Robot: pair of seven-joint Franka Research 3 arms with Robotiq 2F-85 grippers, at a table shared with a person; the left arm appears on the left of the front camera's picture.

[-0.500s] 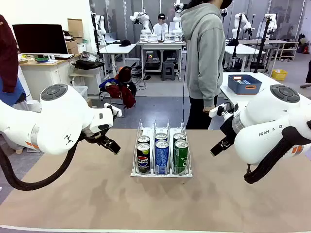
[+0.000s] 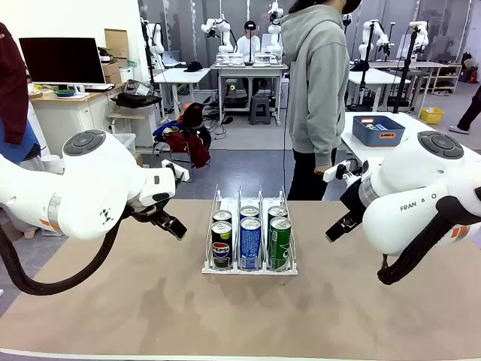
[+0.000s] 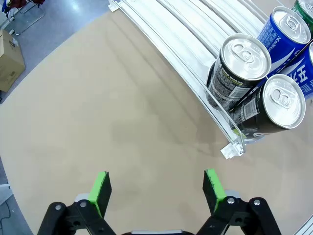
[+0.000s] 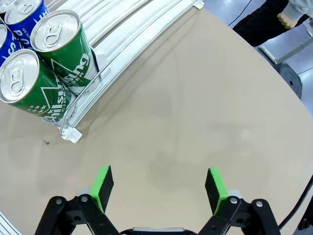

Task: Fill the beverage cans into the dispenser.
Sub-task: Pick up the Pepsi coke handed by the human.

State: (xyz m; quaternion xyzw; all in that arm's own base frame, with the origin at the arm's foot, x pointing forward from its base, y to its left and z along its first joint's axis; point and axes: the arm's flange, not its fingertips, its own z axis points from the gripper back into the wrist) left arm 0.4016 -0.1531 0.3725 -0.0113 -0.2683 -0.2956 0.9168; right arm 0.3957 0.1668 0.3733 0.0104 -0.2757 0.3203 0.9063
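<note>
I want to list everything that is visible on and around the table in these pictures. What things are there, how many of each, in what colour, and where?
black Pepsi cans: two, black with silver tops, left lane of the dispenser
blue cans: two, blue with white lettering, middle lane
green cans: two, green with white lettering, right lane
dispenser: one, clear with white base, middle of the table
table: one, tan, in front
blue tub: one, blue, on a white side table at the far right
person: one, grey-green hoodie, far side
left arm: white, left of the dispenser
right arm: white, right of it
left pincer: black, green pads, open over bare table
right pincer: same, open
</note>
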